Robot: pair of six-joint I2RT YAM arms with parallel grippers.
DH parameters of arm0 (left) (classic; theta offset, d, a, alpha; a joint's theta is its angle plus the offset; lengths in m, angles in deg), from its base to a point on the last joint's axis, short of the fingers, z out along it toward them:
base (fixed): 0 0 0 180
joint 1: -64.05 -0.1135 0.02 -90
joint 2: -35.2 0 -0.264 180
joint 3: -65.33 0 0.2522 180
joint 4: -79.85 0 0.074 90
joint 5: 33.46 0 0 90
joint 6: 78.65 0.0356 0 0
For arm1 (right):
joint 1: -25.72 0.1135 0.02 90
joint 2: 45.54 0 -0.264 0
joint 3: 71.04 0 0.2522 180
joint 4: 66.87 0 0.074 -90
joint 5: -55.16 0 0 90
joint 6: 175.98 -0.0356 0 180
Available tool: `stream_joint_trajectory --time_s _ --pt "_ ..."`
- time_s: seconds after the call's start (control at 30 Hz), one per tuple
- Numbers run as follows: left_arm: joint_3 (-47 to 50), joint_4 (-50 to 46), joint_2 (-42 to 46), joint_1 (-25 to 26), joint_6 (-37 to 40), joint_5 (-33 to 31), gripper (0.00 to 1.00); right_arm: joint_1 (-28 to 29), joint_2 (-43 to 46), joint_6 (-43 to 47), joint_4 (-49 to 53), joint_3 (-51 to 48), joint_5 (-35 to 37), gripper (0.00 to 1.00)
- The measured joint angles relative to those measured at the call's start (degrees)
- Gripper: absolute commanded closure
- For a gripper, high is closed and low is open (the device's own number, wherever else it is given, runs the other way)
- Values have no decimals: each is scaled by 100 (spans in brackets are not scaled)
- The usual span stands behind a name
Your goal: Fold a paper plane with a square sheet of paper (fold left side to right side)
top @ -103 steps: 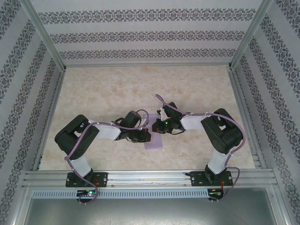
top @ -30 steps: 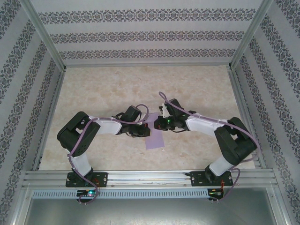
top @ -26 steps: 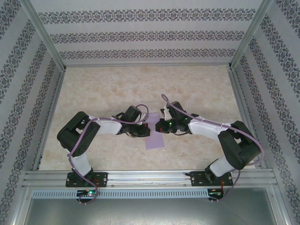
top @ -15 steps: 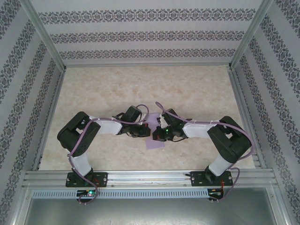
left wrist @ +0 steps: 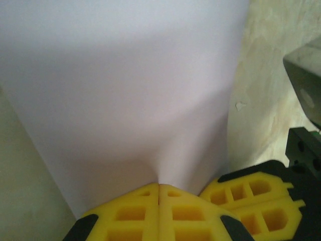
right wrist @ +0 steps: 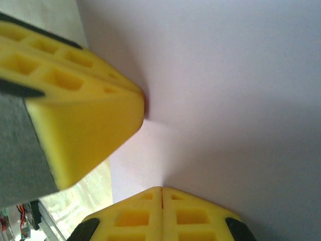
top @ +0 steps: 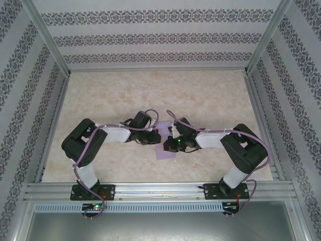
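The square sheet of paper [top: 166, 152] lies on the table between the arms as a narrow lavender strip, folded lengthwise. Its plain surface spreads across the left wrist view [left wrist: 125, 90] and the right wrist view [right wrist: 225, 90]. My left gripper [top: 156, 138] is shut, its yellow tips [left wrist: 159, 185] pressed together down on the paper. My right gripper [top: 170, 144] is also shut, tips [right wrist: 161, 189] resting on the sheet close beside the left one. The right gripper's fingers [left wrist: 251, 193] show at the left wrist view's lower right; the left gripper's fingers [right wrist: 85, 105] show at the right wrist view's upper left.
The marbled tabletop [top: 150, 95] stretches open behind the arms. Patterned walls and aluminium frame rails [top: 155, 188] close in the workspace on all sides.
My right gripper has moved a little toward the front on the paper, close to the left gripper. The left gripper has shifted a little toward the back. Both stay shut.
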Motion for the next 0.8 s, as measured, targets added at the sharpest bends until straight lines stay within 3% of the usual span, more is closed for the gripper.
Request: stream_joint_trajectory --time_s 0.47,0.8 --pt "44 299 -170 -293 0 256 100 2 -46 2 -109 2 31 100" --pt "-393 273 -546 -870 24 555 100 28 -109 0 -315 -2 85 100"
